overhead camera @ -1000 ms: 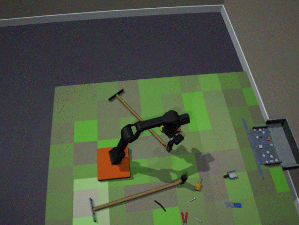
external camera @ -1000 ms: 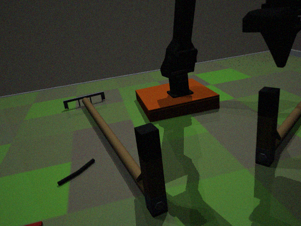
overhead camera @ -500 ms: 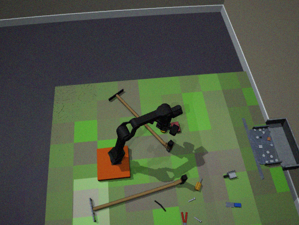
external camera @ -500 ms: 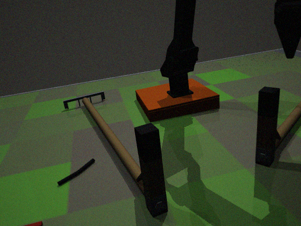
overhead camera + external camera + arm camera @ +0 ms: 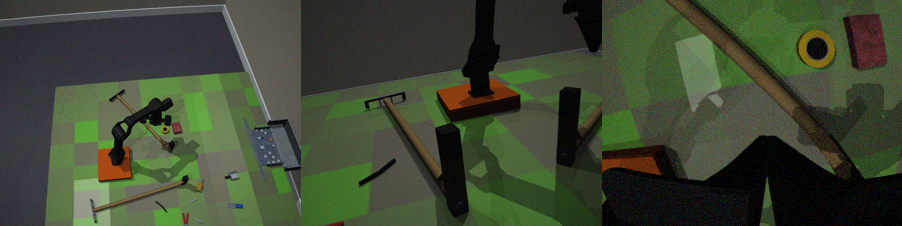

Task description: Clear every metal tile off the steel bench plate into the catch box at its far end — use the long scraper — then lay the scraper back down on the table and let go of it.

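Note:
My gripper (image 5: 156,122) (image 5: 593,51) (image 5: 767,144) is shut and empty, well above the table near one long wooden-handled tool (image 5: 128,107) (image 5: 591,124) (image 5: 767,85). That tool lies diagonally, with a dark straight head at its far left end and an upright black block at its near end. A second long-handled tool (image 5: 139,196) (image 5: 413,139) lies on the other side of the base; its head is a bar with open gaps, and it has a similar block. Several small tiles (image 5: 262,147) lie on the bench plate (image 5: 256,143) at the right. The catch box (image 5: 284,147) adjoins its far end.
A yellow tape ring (image 5: 165,129) (image 5: 803,49) and dark red block (image 5: 176,127) (image 5: 868,42) lie near the first handle. A yellow-handled tool (image 5: 199,186), grey clamp-like piece (image 5: 233,175), blue-ended tool (image 5: 239,205), red pliers (image 5: 184,217), screws and a black rod (image 5: 161,206) (image 5: 376,172) lie forward.

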{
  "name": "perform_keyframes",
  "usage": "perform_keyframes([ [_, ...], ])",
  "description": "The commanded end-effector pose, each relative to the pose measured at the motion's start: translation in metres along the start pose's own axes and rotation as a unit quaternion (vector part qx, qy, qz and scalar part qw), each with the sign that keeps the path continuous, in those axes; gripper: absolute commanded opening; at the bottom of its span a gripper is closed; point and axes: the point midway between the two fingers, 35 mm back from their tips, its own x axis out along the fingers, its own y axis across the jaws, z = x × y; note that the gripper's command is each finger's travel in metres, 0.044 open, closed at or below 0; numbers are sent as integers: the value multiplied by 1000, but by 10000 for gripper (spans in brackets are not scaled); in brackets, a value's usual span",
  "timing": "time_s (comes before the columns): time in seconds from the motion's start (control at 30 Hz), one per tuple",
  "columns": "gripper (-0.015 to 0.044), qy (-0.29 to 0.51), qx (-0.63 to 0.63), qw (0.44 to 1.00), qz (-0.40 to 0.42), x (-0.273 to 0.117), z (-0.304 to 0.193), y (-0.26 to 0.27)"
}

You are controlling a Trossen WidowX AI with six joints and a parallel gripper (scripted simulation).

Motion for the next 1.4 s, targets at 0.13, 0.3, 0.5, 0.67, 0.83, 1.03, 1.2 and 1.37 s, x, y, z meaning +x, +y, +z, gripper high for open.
perform_keyframes([
  [0.13,0,-2,-112,994,0,2,12,30],
  [0.3,0,-2,-181,983,1,4,18,49],
  [0.5,0,-2,-264,965,1,6,23,72],
  [0.67,0,-2,-331,944,2,9,25,91],
  [0.83,0,-2,-395,919,2,11,26,109],
  [1.03,0,-2,-403,915,2,12,27,111],
  [1.2,0,-2,-403,915,2,20,29,110],
  [1.37,0,-2,-403,915,2,33,32,109],
])
